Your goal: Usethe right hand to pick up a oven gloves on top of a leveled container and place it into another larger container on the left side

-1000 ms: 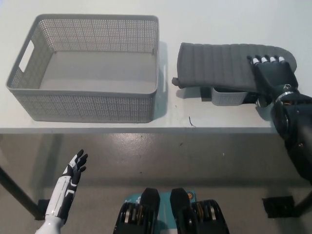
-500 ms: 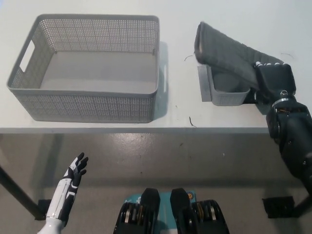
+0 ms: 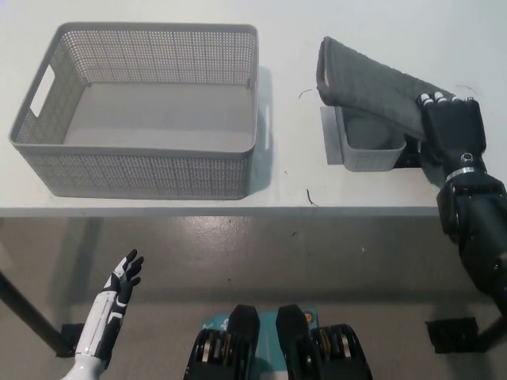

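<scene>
One dark grey oven glove [image 3: 366, 85] is up off its perch, tilted, its open cuff end pointing toward ten o'clock and its other end caught in the black right hand [image 3: 453, 131] at three o'clock on the table. The fingers [image 3: 438, 99] are wrapped over the glove's edge, holding it. Beneath the glove sits one small grey container [image 3: 366, 150], its front wall and part of its hollow showing; the glove hangs over its back half, and whether they touch I cannot tell.

Off at nine o'clock from that sits the one large perforated grey basket [image 3: 150, 170], with a handle slot on its left wall. A bare strip of the white table [image 3: 293, 158] lies between basket and small container, with only a couple of thin dark threads on it. The basket's right wall stands between the glove and the basket's floor.

Down at seven o'clock, below the table edge, the white left hand [image 3: 122, 281] rests over the floor, fingers spread apart, holding nothing.
</scene>
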`<move>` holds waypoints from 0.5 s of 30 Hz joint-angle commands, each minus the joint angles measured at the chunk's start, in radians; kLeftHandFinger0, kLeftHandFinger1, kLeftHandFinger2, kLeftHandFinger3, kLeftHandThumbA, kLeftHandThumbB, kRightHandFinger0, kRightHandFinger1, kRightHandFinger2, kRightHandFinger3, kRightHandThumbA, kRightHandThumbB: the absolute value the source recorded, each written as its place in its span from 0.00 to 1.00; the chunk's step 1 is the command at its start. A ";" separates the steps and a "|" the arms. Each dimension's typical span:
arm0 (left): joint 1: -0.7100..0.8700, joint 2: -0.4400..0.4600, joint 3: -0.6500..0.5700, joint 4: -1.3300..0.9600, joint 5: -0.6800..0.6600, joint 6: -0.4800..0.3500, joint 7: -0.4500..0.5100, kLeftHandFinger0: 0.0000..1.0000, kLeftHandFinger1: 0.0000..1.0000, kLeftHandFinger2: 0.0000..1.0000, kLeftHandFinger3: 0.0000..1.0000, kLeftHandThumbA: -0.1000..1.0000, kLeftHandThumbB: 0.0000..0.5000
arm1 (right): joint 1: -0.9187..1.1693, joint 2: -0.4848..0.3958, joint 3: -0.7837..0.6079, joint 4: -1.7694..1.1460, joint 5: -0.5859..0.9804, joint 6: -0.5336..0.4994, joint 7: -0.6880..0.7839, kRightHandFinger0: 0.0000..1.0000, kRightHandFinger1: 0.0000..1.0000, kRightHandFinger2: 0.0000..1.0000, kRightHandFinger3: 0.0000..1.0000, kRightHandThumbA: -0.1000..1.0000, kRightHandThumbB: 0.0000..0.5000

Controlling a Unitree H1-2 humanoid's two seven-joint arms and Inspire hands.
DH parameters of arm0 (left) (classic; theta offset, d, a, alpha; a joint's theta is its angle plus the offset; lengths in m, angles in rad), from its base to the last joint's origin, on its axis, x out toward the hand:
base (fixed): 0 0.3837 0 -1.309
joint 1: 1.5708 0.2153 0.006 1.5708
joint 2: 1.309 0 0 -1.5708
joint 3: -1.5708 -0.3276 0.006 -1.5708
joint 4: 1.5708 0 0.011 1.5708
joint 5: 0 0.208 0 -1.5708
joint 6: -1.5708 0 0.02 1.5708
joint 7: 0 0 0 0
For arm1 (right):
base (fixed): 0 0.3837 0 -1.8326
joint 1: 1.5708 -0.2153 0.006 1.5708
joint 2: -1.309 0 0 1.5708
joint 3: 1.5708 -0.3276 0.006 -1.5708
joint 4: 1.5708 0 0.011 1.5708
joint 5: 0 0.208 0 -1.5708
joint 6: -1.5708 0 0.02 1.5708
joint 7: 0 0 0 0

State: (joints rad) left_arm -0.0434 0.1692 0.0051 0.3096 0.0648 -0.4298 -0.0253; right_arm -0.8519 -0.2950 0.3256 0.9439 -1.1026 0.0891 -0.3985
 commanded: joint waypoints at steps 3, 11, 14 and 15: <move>-0.023 0.020 0.001 -0.024 -0.009 -0.040 -0.012 1.00 1.00 1.00 1.00 1.00 1.00 | -0.185 -0.067 -0.046 -0.302 0.063 -0.117 -0.215 0.00 0.37 0.80 0.80 0.00 0.26; -0.020 0.019 0.002 -0.027 -0.001 -0.040 -0.009 1.00 1.00 1.00 1.00 1.00 1.00 | -0.241 -0.065 -0.030 -0.487 0.040 -0.085 -0.092 0.00 0.27 0.64 0.32 0.00 0.48; -0.021 0.021 0.001 -0.025 0.002 -0.040 -0.010 1.00 1.00 1.00 1.00 1.00 1.00 | -0.250 -0.055 -0.019 -0.540 0.039 -0.069 -0.035 0.00 0.20 0.61 0.20 0.00 0.52; -0.022 0.024 0.001 -0.023 -0.001 -0.040 -0.014 1.00 1.00 1.00 1.00 1.00 1.00 | -0.254 -0.053 -0.010 -0.551 0.030 -0.079 -0.046 0.00 0.17 0.59 0.09 0.00 0.54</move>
State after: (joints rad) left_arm -0.0527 0.1696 0.0051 0.3086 0.0656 -0.4304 -0.0298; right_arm -1.0308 -0.3311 0.3114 0.4640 -1.0819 0.0298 -0.4463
